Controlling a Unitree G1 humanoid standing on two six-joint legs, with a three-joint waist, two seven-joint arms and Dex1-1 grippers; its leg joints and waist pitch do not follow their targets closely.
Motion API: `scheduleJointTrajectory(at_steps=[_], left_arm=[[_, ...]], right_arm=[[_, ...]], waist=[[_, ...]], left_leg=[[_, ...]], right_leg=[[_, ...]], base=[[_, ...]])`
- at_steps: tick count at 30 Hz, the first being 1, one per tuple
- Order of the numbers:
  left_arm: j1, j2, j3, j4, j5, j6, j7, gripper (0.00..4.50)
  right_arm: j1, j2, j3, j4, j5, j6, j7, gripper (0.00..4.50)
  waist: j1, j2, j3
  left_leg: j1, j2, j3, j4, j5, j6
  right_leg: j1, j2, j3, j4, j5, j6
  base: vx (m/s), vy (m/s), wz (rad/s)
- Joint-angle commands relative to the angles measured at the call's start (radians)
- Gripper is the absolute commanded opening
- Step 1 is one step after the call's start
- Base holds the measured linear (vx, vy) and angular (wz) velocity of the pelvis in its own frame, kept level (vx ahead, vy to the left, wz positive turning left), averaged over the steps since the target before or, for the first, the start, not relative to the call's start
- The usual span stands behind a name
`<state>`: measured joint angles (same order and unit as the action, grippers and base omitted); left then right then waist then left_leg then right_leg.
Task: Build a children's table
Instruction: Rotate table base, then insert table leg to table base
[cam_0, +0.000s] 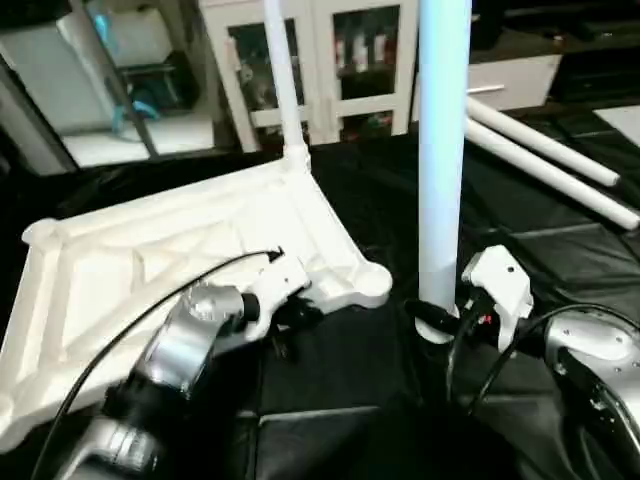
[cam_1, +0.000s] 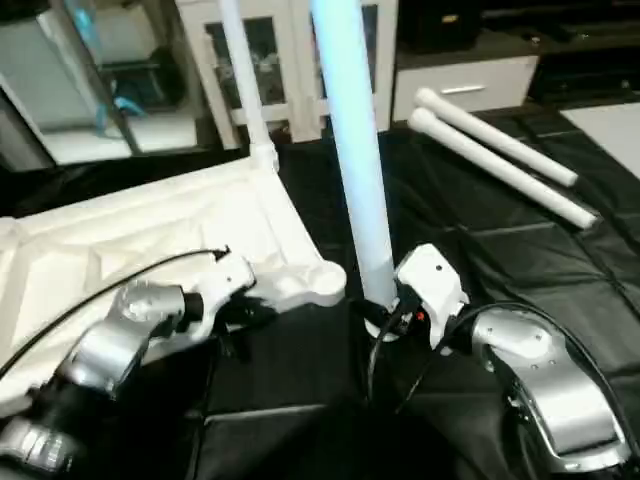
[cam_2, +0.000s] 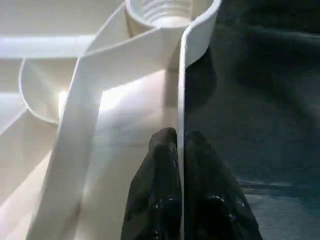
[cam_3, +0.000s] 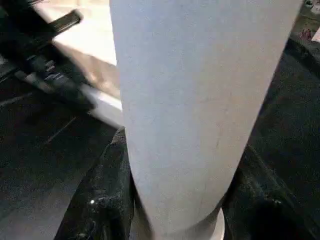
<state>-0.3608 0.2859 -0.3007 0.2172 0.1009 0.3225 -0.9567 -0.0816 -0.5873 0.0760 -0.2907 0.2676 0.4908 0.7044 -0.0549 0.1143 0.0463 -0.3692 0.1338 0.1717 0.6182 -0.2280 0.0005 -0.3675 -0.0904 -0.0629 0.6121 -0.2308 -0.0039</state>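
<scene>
Left gripper (cam_2: 180, 150) pinches the upturned tabletop's (cam_0: 150, 250) near rim, apparently just short of a corner socket (cam_2: 165, 10), while beside it the right gripper (cam_3: 175, 220) clasps an upright leg (cam_0: 443, 150).

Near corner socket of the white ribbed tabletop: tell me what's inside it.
The round white plastic corner socket is open: screw-thread ridges ring its inner wall and no leg sits in it. Its bottom is hidden by its own rim. The left claw pinches the tabletop's thin edge wall just below it.

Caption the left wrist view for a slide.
Left gripper pinching the thin rim of the white tabletop, just below its threaded corner socket.
</scene>
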Motion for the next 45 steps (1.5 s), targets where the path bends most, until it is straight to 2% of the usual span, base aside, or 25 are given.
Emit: scheduleJointTrajectory(at_steps=[1,3,4,5,6,7,9,10,13,15,17,20,21,22,23,24,25,26,30,31,32,33,40,44,45], left_arm=[[0.045,-0.014,-0.06,-0.028,-0.028,-0.002,-0.006,0.01],[0.053,-0.011,-0.07,-0.043,-0.023,-0.014,-0.004,0.01],[0.059,-0.013,-0.067,-0.053,-0.025,-0.008,-0.002,0.01],[0.062,-0.012,-0.067,-0.058,-0.027,-0.026,-0.007,0.01],[0.062,-0.012,-0.067,-0.059,-0.027,-0.026,-0.007,0.01],[0.069,-0.006,-0.07,-0.073,-0.019,-0.038,-0.015,0.01],[0.071,0.001,-0.074,-0.073,-0.011,-0.055,-0.017,0.01],[0.071,0.005,-0.079,-0.072,-0.012,-0.057,-0.018,0.01],[0.071,0.017,-0.094,-0.067,-0.015,-0.064,-0.035,0.01],[0.069,0.027,-0.103,-0.069,-0.017,-0.051,-0.055,0.01],[0.061,0.033,-0.115,-0.078,-0.02,-0.043,-0.078,0.0],[0.054,0.032,-0.122,-0.086,-0.031,-0.034,-0.104,0.0],[0.053,0.032,-0.122,-0.087,-0.032,-0.033,-0.106,0.0],[0.044,0.033,-0.126,-0.088,-0.041,-0.024,-0.123,0.0],[0.042,0.035,-0.128,-0.083,-0.04,-0.032,-0.124,0.0],[0.036,0.038,-0.13,-0.074,-0.032,-0.047,-0.12,0.0],[0.032,0.039,-0.131,-0.068,-0.026,-0.057,-0.115,0.0],[0.022,0.041,-0.129,-0.055,-0.024,-0.062,-0.117,0.0],[0.003,0.043,-0.126,-0.029,-0.015,-0.075,-0.114,0.0],[-0.004,0.042,-0.126,-0.02,-0.013,-0.078,-0.114,0.0],[-0.01,0.04,-0.126,-0.013,-0.012,-0.08,-0.111,0.0],[-0.016,0.038,-0.126,-0.006,-0.012,-0.083,-0.107,0.0],[-0.036,0.033,-0.124,0.018,-0.021,-0.105,-0.107,0.0],[-0.041,0.033,-0.122,0.02,-0.026,-0.119,-0.116,0.0],[-0.042,0.034,-0.121,0.021,-0.027,-0.12,-0.117,0.0]], right_arm=[[-0.027,0.032,-0.04,0.006,0.015,0.005,-0.049,1.88],[-0.04,0.07,-0.073,0.007,0.056,0.037,-0.083,1.88],[-0.045,0.086,-0.086,0.005,0.076,0.051,-0.091,1.88],[-0.051,0.101,-0.099,-0.002,0.11,0.068,-0.088,1.88],[-0.051,0.102,-0.1,-0.003,0.111,0.069,-0.088,1.88],[-0.059,0.116,-0.114,-0.017,0.161,0.093,-0.068,1.88],[-0.065,0.12,-0.117,-0.028,0.189,0.102,-0.049,1.88],[-0.068,0.122,-0.119,-0.031,0.203,0.111,-0.041,1.88],[-0.077,0.122,-0.116,-0.034,0.217,0.118,-0.018,1.88],[-0.092,0.126,-0.111,-0.028,0.219,0.128,-0.014,1.88],[-0.125,0.13,-0.107,-0.009,0.228,0.142,-0.005,1.88],[-0.163,0.116,-0.079,0.043,0.213,0.127,0.02,1.87],[-0.167,0.114,-0.077,0.047,0.211,0.125,0.022,1.87],[-0.189,0.102,-0.065,0.08,0.202,0.123,0.038,1.87],[-0.196,0.098,-0.06,0.092,0.198,0.123,0.043,1.87],[-0.204,0.09,-0.053,0.107,0.191,0.125,0.05,1.87],[-0.209,0.086,-0.049,0.115,0.186,0.126,0.054,1.87],[-0.213,0.071,-0.041,0.12,0.188,0.14,0.079,1.87],[-0.212,0.034,-0.015,0.112,0.193,0.173,0.132,1.86],[-0.211,0.024,-0.009,0.112,0.197,0.184,0.139,1.86],[-0.212,0.016,-0.006,0.114,0.201,0.199,0.14,1.86],[-0.212,0.01,-0.003,0.115,0.204,0.206,0.144,1.86],[-0.211,-0.001,0.01,0.134,0.177,0.21,0.135,1.86],[-0.211,0.014,0.013,0.165,0.167,0.197,0.127,1.86],[-0.21,0.018,0.015,0.172,0.165,0.196,0.126,1.86]], waist=[[0.021,-0.042,-0.052],[0.027,-0.042,-0.056],[0.04,-0.042,-0.062],[0.042,-0.056,-0.064],[0.05,-0.047,-0.067],[0.052,-0.056,-0.068],[0.058,-0.052,-0.067],[0.06,-0.058,-0.064],[0.066,-0.054,-0.06],[0.065,-0.055,-0.06],[0.064,-0.053,-0.058],[0.063,-0.057,-0.057],[0.063,-0.064,-0.057],[0.065,-0.065,-0.058],[0.066,-0.063,-0.059],[0.068,-0.072,-0.059],[0.07,-0.07,-0.058],[0.07,-0.078,-0.057],[0.084,-0.078,-0.06],[0.086,-0.083,-0.059],[0.088,-0.082,-0.06],[0.09,-0.085,-0.059],[0.087,-0.083,-0.051],[0.087,-0.081,-0.053],[0.088,-0.078,-0.054]], left_leg=[[0.001,0.097,-0.046,-0.081,-0.087,0.137],[-0.002,0.094,-0.046,-0.074,-0.015,0.164],[-0.002,0.092,-0.045,-0.066,0.063,0.203],[-0.004,0.092,-0.042,-0.062,0.082,0.215],[-0.006,0.091,-0.043,-0.058,0.112,0.234],[-0.009,0.09,-0.041,-0.055,0.121,0.248],[-0.01,0.091,-0.041,-0.055,0.111,0.253],[-0.007,0.095,-0.039,-0.057,0.081,0.243],[-0.003,0.096,-0.038,-0.062,0.039,0.209],[-0.002,0.095,-0.038,-0.063,0.03,0.195],[0.0,0.095,-0.037,-0.067,-0.007,0.165],[-0.002,0.092,-0.036,-0.068,-0.03,0.138],[-0.001,0.093,-0.034,-0.069,-0.035,0.134],[0.001,0.092,-0.033,-0.067,-0.034,0.125],[0.002,0.092,-0.033,-0.067,-0.032,0.123],[0.001,0.092,-0.032,-0.067,-0.027,0.123],[0.001,0.092,-0.033,-0.068,-0.033,0.121],[0.002,0.093,-0.031,-0.069,-0.038,0.12],[0.002,0.094,-0.03,-0.066,-0.025,0.127],[0.001,0.094,-0.029,-0.066,-0.028,0.127],[0.002,0.094,-0.03,-0.066,-0.028,0.125],[0.002,0.095,-0.029,-0.066,-0.034,0.121],[0.004,0.096,-0.029,-0.077,-0.14,0.058],[0.0,0.095,-0.031,-0.078,-0.13,0.053],[0.001,0.095,-0.031,-0.078,-0.128,0.054]], right_leg=[[0.03,-0.08,0.054,-0.077,-0.09,-0.228],[0.033,-0.08,0.053,-0.065,0.006,-0.245],[0.034,-0.08,0.049,-0.054,0.091,-0.255],[0.036,-0.08,0.05,-0.052,0.113,-0.255],[0.034,-0.082,0.049,-0.045,0.136,-0.259],[0.034,-0.082,0.048,-0.044,0.145,-0.256],[0.031,-0.081,0.046,-0.045,0.119,-0.254],[0.028,-0.078,0.046,-0.05,0.062,-0.25],[0.025,-0.076,0.046,-0.053,-0.009,-0.243],[0.025,-0.076,0.047,-0.053,-0.02,-0.242],[0.024,-0.076,0.048,-0.057,-0.055,-0.24],[0.026,-0.077,0.049,-0.056,-0.063,-0.245],[0.025,-0.077,0.05,-0.058,-0.068,-0.244],[0.025,-0.078,0.051,-0.057,-0.066,-0.246],[0.025,-0.078,0.051,-0.055,-0.058,-0.249],[0.025,-0.077,0.051,-0.054,-0.044,-0.25],[0.024,-0.077,0.051,-0.055,-0.044,-0.251],[0.025,-0.076,0.051,-0.056,-0.047,-0.249],[0.027,-0.079,0.053,-0.052,-0.023,-0.253],[0.027,-0.08,0.054,-0.053,-0.03,-0.252],[0.028,-0.081,0.054,-0.052,-0.033,-0.253],[0.027,-0.081,0.054,-0.054,-0.045,-0.253],[0.021,-0.08,0.056,-0.07,-0.189,-0.229],[0.022,-0.08,0.056,-0.069,-0.17,-0.227],[0.021,-0.08,0.056,-0.068,-0.166,-0.228]], base=[[0.063,0.01,0.06],[0.058,0.01,0.04],[0.0,0.0,0.0],[0.0,0.0,0.0],[0.0,0.0,0.0],[0.0,0.0,0.0],[0.0,0.0,0.0],[0.0,0.0,0.0],[0.0,0.0,0.0],[0.0,0.0,0.0],[0.0,0.0,0.0],[0.0,0.0,0.0],[0.0,0.0,0.0],[0.0,0.0,0.0],[0.0,0.0,0.0],[0.0,0.0,0.0],[0.0,0.0,0.0],[0.0,0.0,0.0],[0.0,0.0,0.0],[0.0,0.0,0.0],[0.0,0.0,0.0],[0.0,0.0,0.0],[0.0,0.0,0.0],[0.0,0.0,0.0],[0.0,0.0,0.0]])
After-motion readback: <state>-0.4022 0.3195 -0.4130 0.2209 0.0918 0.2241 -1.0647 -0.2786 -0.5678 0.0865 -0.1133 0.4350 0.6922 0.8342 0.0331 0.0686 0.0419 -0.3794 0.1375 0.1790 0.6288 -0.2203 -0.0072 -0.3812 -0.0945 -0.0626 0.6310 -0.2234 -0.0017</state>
